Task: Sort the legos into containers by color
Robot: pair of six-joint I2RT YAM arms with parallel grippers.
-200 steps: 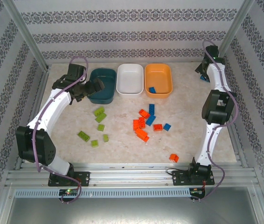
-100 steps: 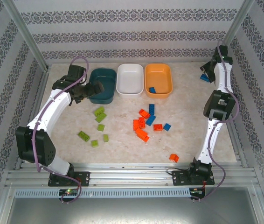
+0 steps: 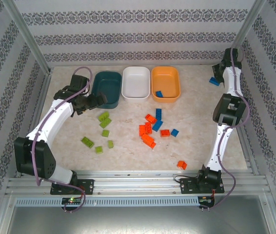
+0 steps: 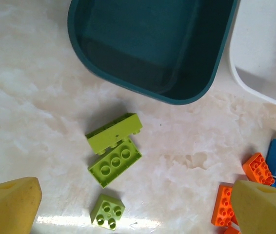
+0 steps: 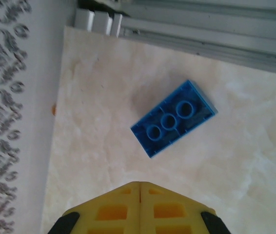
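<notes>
Over green bricks (image 4: 114, 161), left fingers (image 4: 9, 204) spread for a pick; far right, right fingers (image 5: 113, 212) clenched empty near blue brick (image 5: 173, 118).

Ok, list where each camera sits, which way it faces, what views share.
Top external: above, behind the arm bases, looking down on the table, left arm, right arm, bins.
Left wrist: on the left arm, looking down past the open left pincer at green legos, teal bin.
Right wrist: on the right arm, looking down past the shut right pincer at a blue lego.
Shared: top external also shows all three.
</notes>
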